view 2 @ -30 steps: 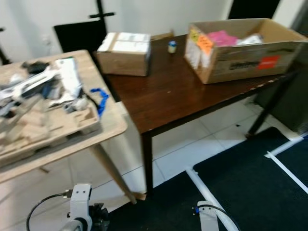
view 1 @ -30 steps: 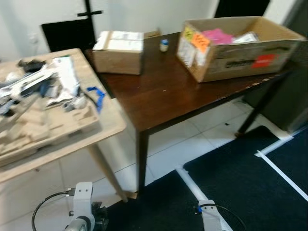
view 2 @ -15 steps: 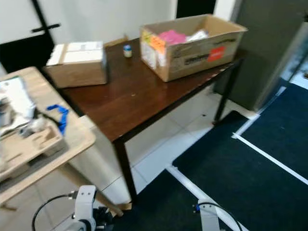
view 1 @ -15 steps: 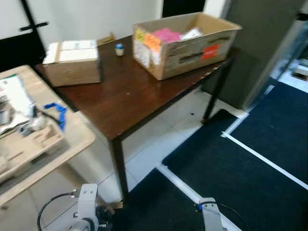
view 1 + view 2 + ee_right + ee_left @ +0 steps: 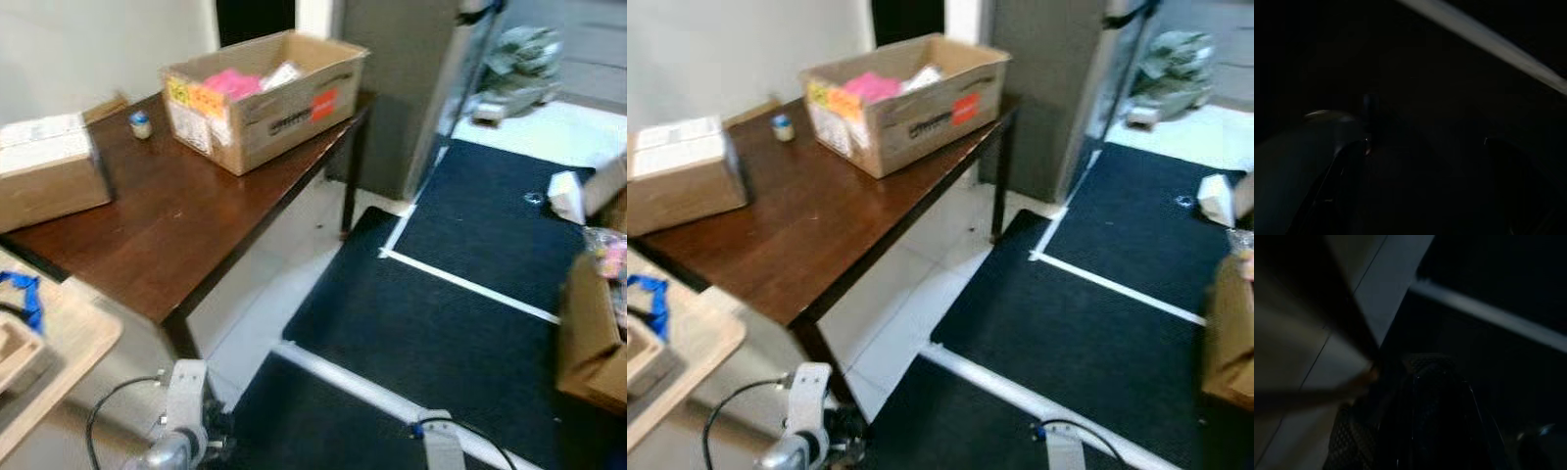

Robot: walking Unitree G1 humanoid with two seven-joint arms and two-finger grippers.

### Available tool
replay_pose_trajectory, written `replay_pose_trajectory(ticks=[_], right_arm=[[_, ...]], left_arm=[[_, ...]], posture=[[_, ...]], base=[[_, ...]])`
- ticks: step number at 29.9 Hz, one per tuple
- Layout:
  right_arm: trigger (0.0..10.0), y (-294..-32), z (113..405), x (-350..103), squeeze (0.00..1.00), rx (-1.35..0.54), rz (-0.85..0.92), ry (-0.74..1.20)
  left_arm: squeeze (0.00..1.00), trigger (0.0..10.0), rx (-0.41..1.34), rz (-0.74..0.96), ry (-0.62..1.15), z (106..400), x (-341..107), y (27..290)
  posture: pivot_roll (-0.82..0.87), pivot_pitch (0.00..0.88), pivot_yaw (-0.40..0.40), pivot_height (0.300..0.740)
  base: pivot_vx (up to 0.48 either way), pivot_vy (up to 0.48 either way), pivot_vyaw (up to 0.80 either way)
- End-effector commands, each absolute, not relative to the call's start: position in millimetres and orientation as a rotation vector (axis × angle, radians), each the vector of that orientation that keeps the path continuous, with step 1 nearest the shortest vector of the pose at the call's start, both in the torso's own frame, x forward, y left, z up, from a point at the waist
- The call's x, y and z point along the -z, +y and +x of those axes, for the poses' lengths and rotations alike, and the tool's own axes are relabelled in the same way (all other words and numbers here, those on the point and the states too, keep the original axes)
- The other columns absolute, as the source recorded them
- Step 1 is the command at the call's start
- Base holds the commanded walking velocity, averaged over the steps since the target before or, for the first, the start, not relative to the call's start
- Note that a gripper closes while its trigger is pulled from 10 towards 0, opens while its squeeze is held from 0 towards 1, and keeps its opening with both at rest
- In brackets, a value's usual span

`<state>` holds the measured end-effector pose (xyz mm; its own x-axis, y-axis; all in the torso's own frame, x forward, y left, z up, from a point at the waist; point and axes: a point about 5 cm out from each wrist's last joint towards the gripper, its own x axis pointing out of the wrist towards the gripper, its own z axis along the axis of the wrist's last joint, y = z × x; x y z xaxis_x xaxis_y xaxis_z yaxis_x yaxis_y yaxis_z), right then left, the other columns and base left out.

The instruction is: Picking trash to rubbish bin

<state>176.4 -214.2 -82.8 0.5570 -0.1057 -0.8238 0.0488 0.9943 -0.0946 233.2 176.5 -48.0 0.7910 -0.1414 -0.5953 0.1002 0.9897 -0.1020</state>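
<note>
- The dark wooden surface [image 5: 186, 225] stands to the robot's left and ahead, over pale floor tiles.
- On it sits an open cardboard box [image 5: 265, 93] holding pink and white things, with a red label on its side.
- A closed brown carton [image 5: 44, 171] rests near the far left end of the same surface, and a small blue-capped bottle [image 5: 140, 124] stands between the two boxes.
- A lighter wooden surface [image 5: 49, 343] shows at the left edge, with a blue strap [image 5: 22, 294] lying on it.
- A dark carpet [image 5: 460, 323] with white tape lines covers the floor to the right.
- Possible trash: a crumpled white piece [image 5: 568, 194] lies at the far right, just above a brown cardboard box [image 5: 593, 323] at the frame's edge; a grey-green bag [image 5: 519, 64] sits further back on the pale floor.
- The left arm [image 5: 181, 421] and right arm [image 5: 441, 450] hang low, well apart from all of these.
- The left wrist view is dim: tiles, a table leg and carpet can be made out; I cannot tell how the left pincer stands.
- The right wrist view is almost black, so the right pincer's state cannot be told either.
</note>
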Motion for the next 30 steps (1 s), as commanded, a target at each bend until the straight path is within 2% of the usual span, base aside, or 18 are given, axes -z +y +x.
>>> replay_pose_trajectory(ticks=[1, 30], right_arm=[[10.0, -208.3, 167.4, 88.1, 0.00, 0.095, -0.037, 1.003], [10.0, -212.5, 163.4, 88.9, 0.00, 0.101, -0.046, 1.007]], left_arm=[[0.00, 10.0, 0.132, -0.056, 0.687, 223.4, 54.6, 181.3], [0.00, 10.0, 0.188, -0.068, 0.682, 220.5, 55.8, 175.5]], posture=[[-0.07, 0.057, 0.045, 0.740], [-0.08, 0.067, 0.044, 0.740]], base=[[0.000, 0.000, -0.80], [0.000, 0.000, -0.80]])
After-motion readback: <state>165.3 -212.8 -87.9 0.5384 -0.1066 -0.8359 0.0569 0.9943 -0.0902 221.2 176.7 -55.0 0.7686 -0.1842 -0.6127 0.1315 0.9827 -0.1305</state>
